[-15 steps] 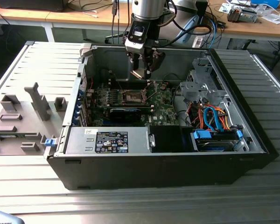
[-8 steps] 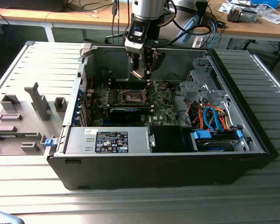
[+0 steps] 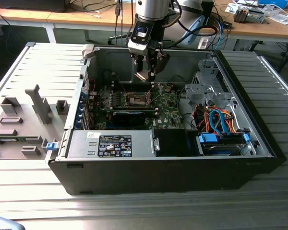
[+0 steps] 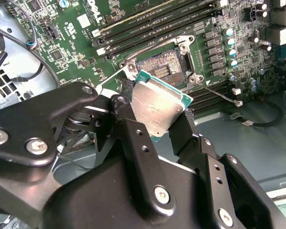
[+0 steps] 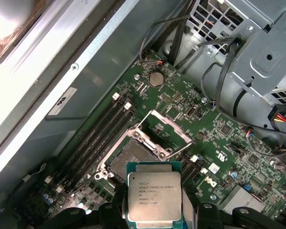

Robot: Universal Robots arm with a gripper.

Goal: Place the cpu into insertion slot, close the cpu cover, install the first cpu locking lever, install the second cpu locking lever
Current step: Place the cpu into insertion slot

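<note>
gripper (image 4: pixel 155 119): jaws pinching 1 cpu (image 5: pixel 154 195) | insertion slot (image 5: pixel 131 160): dark centre exposed, cpu cover (image 5: pixel 164 126) swung up | open case (image 3: pixel 182 177): holds motherboard (image 3: pixel 168 112)

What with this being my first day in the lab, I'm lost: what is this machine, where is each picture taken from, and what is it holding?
A single robot arm with a gripper reaches into an open computer case lying on a ribbed metal table. The exterior view looks on from off the arm; both wrist views ride on the arm. The gripper holds the cpu by its edges, above the green motherboard. The insertion slot is empty and its cpu cover stands open. Grey blocks stand at the exterior view's left.
</note>
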